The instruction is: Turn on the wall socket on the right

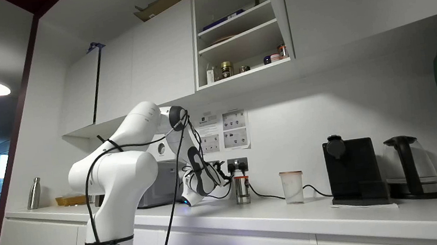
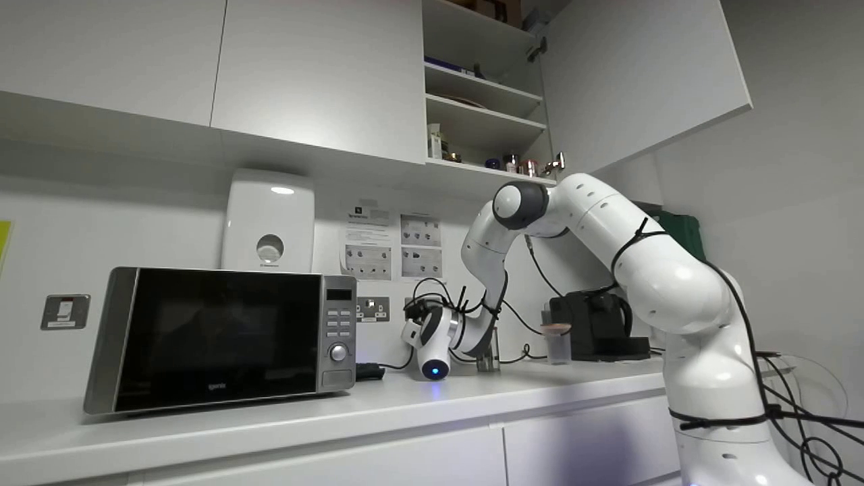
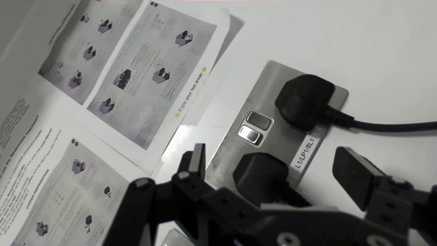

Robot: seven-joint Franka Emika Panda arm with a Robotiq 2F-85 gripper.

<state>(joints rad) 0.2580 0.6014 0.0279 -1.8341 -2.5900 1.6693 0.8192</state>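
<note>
Facing the wall socket (image 3: 281,140), the claw (image 3: 275,167) had its fingers (image 3: 351,174) spread pretty wide; in the wrist view, switches (image 3: 255,126) sat at its 11 o'clock, a black plug (image 3: 305,102) at 1.

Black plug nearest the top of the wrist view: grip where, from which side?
I'd pinch the plug across its flanks, either side of the cord, hand coming square-on to the socket: the chunky body stands proud, and the cord leaves by one end, best left free.
</note>
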